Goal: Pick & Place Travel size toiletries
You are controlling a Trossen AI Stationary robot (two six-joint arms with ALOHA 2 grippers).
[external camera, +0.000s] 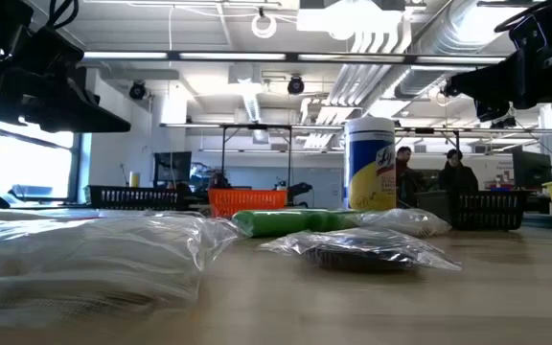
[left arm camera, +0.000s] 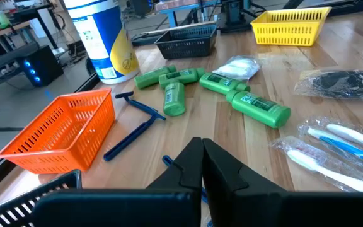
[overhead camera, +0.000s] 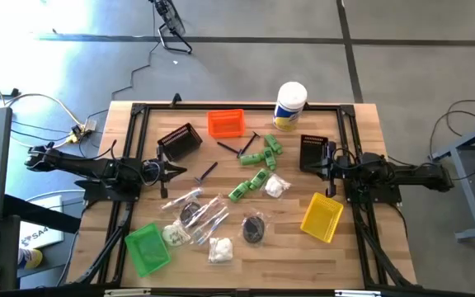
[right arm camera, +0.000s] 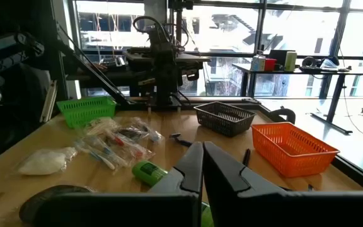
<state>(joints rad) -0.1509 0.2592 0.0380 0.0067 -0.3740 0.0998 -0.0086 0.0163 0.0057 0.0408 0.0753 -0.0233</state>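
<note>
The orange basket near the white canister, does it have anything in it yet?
Empty. From above, the orange basket shows only its bare mesh floor, and the left wrist view shows nothing inside; the toiletries lie loose on the table.

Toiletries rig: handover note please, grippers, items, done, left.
Left gripper shut, empty, waiting at the table's left side. Right gripper shut, empty, at the right side by a black bin.
Toiletries loose mid-table: green bottles, razors, toothbrush packets, cotton bags, dark bundle.
Done: nothing visibly binned.
Left: every item. Orange bin, yellow bin, green bin look empty.
</note>
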